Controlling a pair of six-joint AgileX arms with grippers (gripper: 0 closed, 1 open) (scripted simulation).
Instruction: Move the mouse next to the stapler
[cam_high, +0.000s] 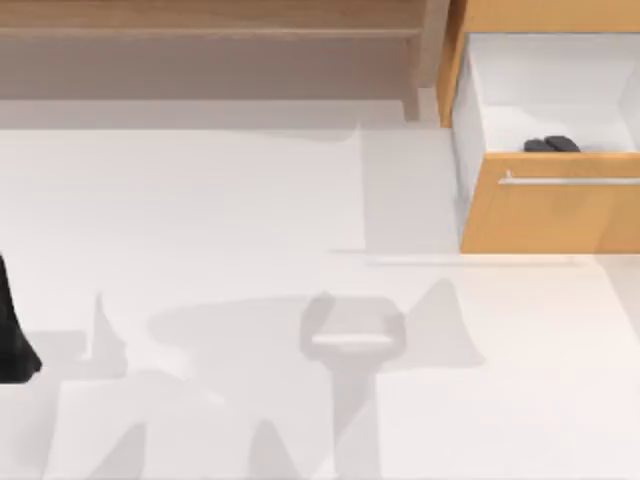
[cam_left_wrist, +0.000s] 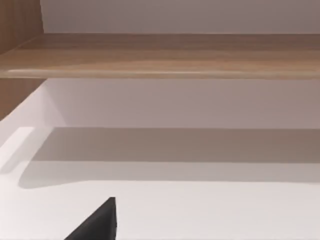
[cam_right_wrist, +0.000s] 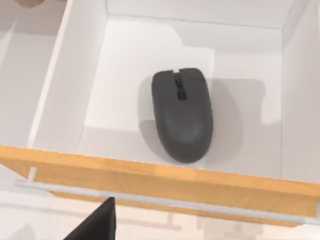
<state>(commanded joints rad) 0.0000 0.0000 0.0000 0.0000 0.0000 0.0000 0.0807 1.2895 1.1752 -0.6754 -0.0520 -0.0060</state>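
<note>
White table (cam_high: 250, 220) spans the top view. Wooden shelf (cam_high: 200, 45) along the upper edge. Orange drawer (cam_high: 550, 215), upper right, pulled open. Mouse (cam_high: 552, 144) lies inside on the drawer floor, just behind the front panel. Left arm (cam_high: 12, 340) at left edge. Hand state: cannot tell.

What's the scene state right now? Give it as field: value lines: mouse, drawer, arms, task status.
mouse: dark grey mouse lying flat on the white floor of the open drawer, near the drawer front
drawer: drawer pulled open at the table's far right, orange wooden front with a metal handle bar
shelf: wooden shelf along the table's far edge
left arm: dark part at the table's left edge, near side
right arm: its wrist view looks down into the drawer, above the mouse
stapler: not identifiable
task status: mouse not yet lifted out
</note>
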